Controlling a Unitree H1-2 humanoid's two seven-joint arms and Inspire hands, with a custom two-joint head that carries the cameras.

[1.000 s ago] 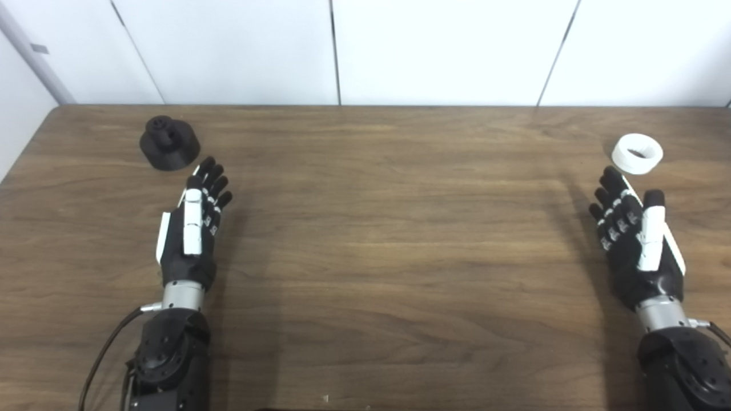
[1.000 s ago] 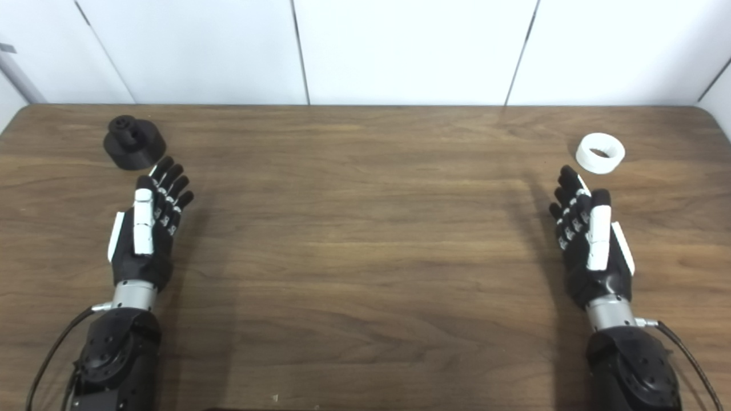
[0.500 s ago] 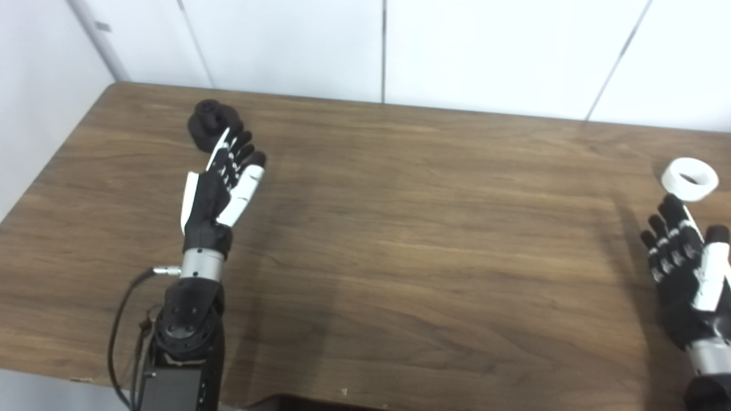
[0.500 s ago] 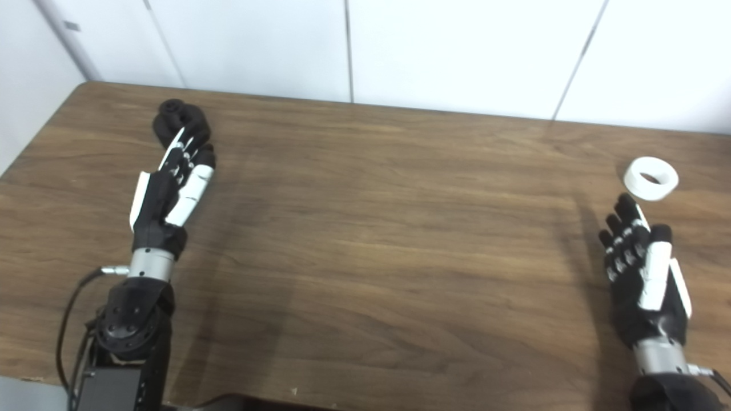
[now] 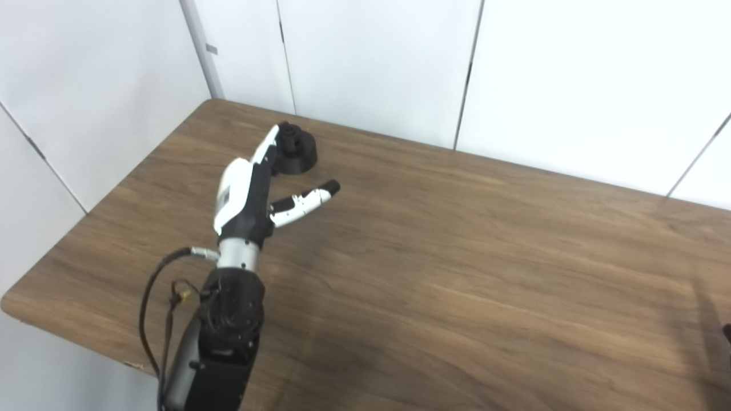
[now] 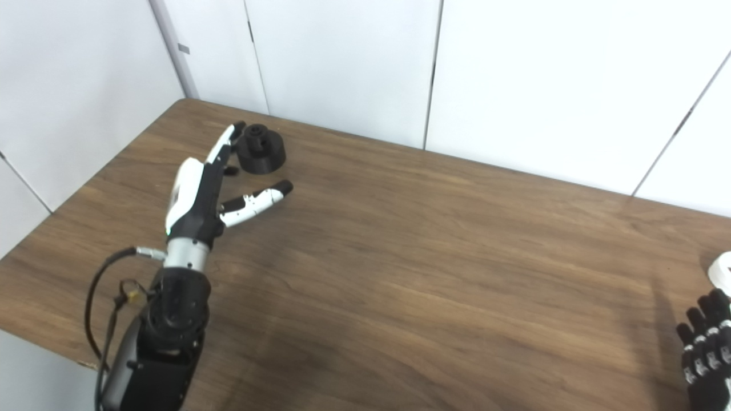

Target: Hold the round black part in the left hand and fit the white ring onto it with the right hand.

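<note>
While the left hand (image 6: 197,191) reached, spread and empty, beside the round black part (image 6: 261,149), the frame edge cut the white ring (image 6: 721,269) and the right hand (image 6: 708,348), its fingers apart.

I see a wood-grain table (image 5: 457,257), smooth with a dull sheen. Round black part (image 6: 260,149): matt plastic. My left hand (image 6: 197,197): glossy white and black plastic shell, bare metal wrist.

white ring (image 6: 723,269) cropped, right hand (image 6: 707,348) perhaps open
</note>
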